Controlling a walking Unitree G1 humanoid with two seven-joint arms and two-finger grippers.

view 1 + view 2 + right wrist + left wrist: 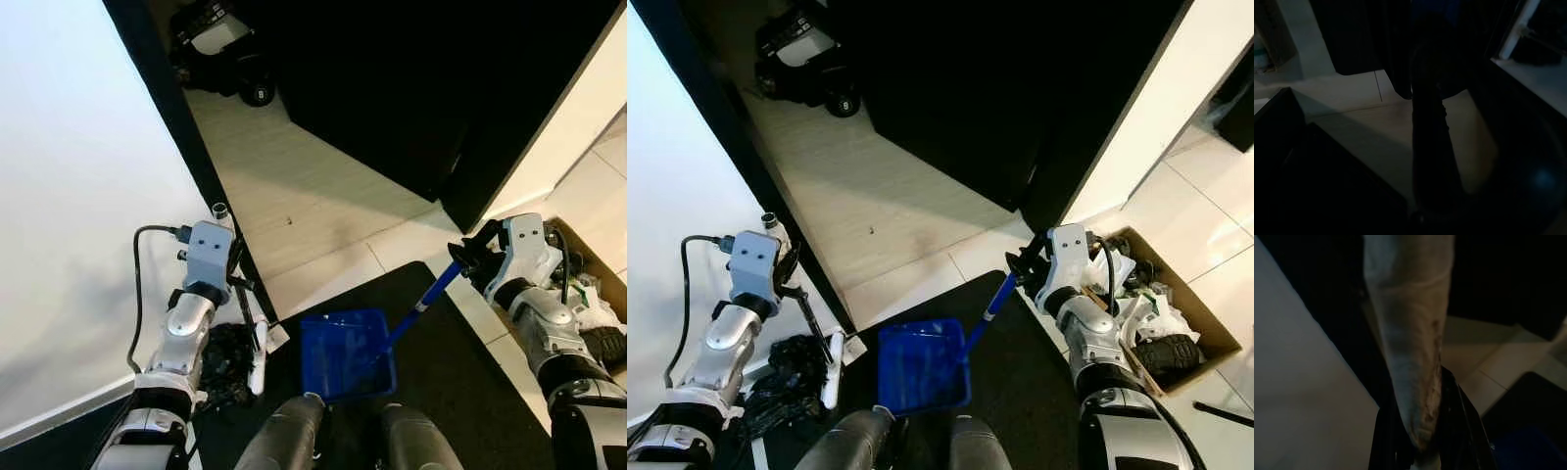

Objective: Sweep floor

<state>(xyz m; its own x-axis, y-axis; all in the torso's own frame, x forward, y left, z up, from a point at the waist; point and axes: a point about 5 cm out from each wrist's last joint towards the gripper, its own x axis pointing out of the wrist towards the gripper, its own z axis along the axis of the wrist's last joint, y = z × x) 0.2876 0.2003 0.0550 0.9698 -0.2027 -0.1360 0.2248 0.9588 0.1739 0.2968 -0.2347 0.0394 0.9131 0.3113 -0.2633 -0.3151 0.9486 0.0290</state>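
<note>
The right hand is clamped around the top of the blue handle of a blue dustpan, which rests on the dark mat just ahead of the robot's feet, its open mouth facing left so debris can be pushed in. The left hand pinches the thick pale handle of a white hand brush, whose head hangs down beside the dustpan, next to a crumpled black bag at the foot of the white wall. A small dark speck lies on the floor further ahead, probably the thing to sweep. To the right sits a cardboard box of rubbish, likely where the pan gets emptied.
</note>
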